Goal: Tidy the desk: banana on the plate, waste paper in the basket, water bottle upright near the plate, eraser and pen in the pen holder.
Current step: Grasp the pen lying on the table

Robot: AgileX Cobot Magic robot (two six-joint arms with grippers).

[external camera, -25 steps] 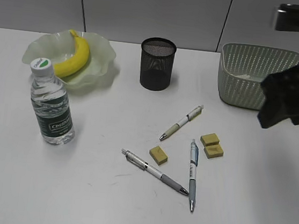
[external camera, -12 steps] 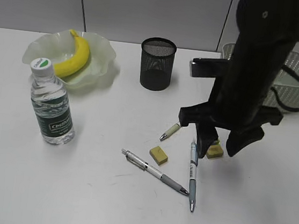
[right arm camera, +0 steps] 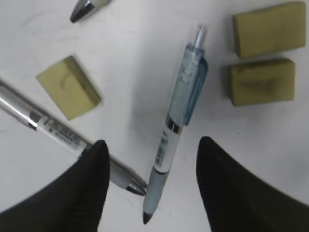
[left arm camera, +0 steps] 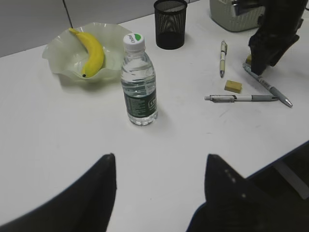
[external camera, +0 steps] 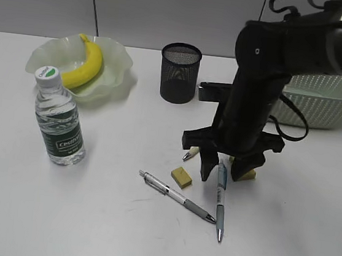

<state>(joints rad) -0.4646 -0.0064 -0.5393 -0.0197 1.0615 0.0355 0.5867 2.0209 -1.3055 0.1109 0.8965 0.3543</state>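
The banana (external camera: 89,63) lies in the wavy-rimmed plate (external camera: 122,60) at the far left. The water bottle (external camera: 59,118) stands upright in front of the plate. The black mesh pen holder (external camera: 179,72) stands at the back middle, and the basket (external camera: 322,103) at the back right. My right gripper (external camera: 222,171) is open and low over the desk (external camera: 86,217), its jaws (right arm camera: 153,145) either side of the blue pen (right arm camera: 179,121). Three erasers (right arm camera: 68,87) (right arm camera: 268,29) (right arm camera: 261,81) lie around it. My left gripper (left arm camera: 160,157) is open and empty. The waste paper is out of view.
A grey pen (external camera: 175,195) lies left of the blue pen (external camera: 219,201), with tips nearly touching. A white pen's tip (external camera: 188,155) shows beside the right arm. In the left wrist view, the bottle (left arm camera: 139,82) stands ahead of the left gripper, and the desk's edge (left arm camera: 270,162) runs at the right.
My right arm has swung from the basket at the right to the middle and come down over the pens. Its open jaws now sit either side of the blue pen.
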